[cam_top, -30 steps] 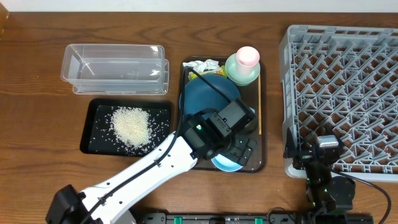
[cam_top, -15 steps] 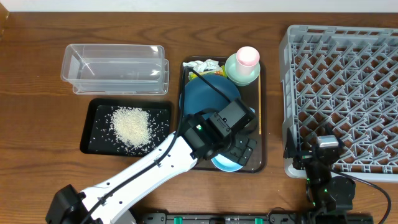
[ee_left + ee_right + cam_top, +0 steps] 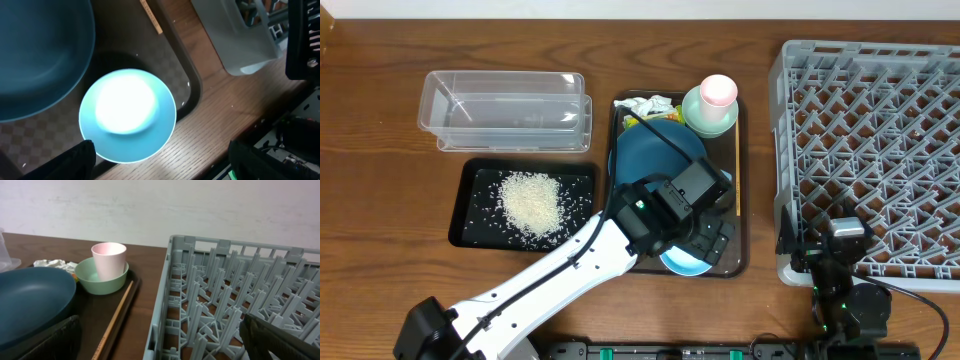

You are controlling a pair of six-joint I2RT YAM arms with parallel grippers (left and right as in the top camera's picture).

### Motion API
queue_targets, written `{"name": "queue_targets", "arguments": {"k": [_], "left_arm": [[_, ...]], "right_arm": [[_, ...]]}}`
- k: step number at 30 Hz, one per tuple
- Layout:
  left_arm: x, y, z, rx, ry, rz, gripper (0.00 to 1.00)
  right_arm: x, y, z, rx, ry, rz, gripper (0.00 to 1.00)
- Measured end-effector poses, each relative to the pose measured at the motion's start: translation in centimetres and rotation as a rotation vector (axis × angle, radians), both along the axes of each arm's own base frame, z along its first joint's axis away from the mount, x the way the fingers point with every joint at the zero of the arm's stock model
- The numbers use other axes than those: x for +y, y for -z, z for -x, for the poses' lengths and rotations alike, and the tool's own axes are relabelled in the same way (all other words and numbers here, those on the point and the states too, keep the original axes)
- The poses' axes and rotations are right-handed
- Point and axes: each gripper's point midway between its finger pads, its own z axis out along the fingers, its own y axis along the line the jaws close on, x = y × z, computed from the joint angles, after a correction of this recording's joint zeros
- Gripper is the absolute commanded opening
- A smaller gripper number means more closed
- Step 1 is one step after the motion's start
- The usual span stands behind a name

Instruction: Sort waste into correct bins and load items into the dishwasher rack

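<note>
left gripper (image 3: 703, 243) hovered over the near right corner of the brown tray (image 3: 741, 205), jaws wide apart and holding nothing; from its wrist camera we looked straight down on the small bowl (image 3: 127, 122), white middle glaring, sitting between the dark fingers (image 3: 75, 160) with a gap on each side; the big bowl (image 3: 655, 150) sat just beside it on the same tray, and whether the two touched we could not tell; at the tray's far end the cup (image 3: 718, 90) stood upright inside the mint bowl (image 3: 705, 120); the tissue (image 3: 648, 104) lay to their left, with a sliver of yellow wrapper (image 3: 631, 121) at the big bowl's rim; a thin wooden stick (image 3: 737, 170) ran along the tray's right side; over on the left, the rice (image 3: 530, 200) was heaped in the black tray (image 3: 470, 225), loose grains scattered round the heap; the clear bin (image 3: 435, 100) sat just behind it on the table (image 3: 380, 150); the rack (image 3: 870, 150) filled the right side; right gripper (image 3: 825, 252) sat low at the rack's near left corner, jaws spread wide, nothing between them.
</note>
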Motion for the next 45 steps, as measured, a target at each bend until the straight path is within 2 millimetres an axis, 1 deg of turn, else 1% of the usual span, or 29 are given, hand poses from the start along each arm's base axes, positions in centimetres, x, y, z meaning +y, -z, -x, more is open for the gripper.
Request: {"name": "queue_targets", "arguments": {"k": [5,12,17,21,27,30,33,38,41,45], "left_arm": [[-0.7,-0.5,-0.5,-0.025,0.001,0.031,0.87],[-0.5,-0.6,-0.8,-0.049,0.014,0.019,0.87],[-0.2,-2.1,-2.4,-0.136,-0.017,-0.006,0.87],[0.8,-2.3,-3.8,-0.208,-0.061,-0.060,0.87],[3.1,-2.6,-6.1,-0.311,-0.149,-0.153,0.87],[4.4,-2.6,-7.3,-0.322,-0.216,-0.174,0.87],[6.6,-2.4,-8.6,-0.304,-0.311,-0.198,0.87],[11.6,-1.6,-10.1,-0.239,-0.473,-0.270,0.87],[15.0,-1.1,-10.3,-0.180,-0.580,-0.317,0.87],[18.4,-0.8,-10.0,-0.118,-0.699,-0.359,0.87]], "right_arm": [[0.0,0.0,0.0,0.000,0.000,0.000,0.99],[0.0,0.0,0.0,0.000,0.000,0.000,0.99],[0.0,0.0,0.0,0.000,0.000,0.000,0.99],[0.0,0.0,0.0,0.000,0.000,0.000,0.99],[0.0,0.0,0.0,0.000,0.000,0.000,0.99],[0.0,0.0,0.0,0.000,0.000,0.000,0.99],[0.0,0.0,0.0,0.000,0.000,0.000,0.99],[0.0,0.0,0.0,0.000,0.000,0.000,1.00],[0.0,0.0,0.0,0.000,0.000,0.000,0.99],[0.0,0.0,0.0,0.000,0.000,0.000,0.99]]}}
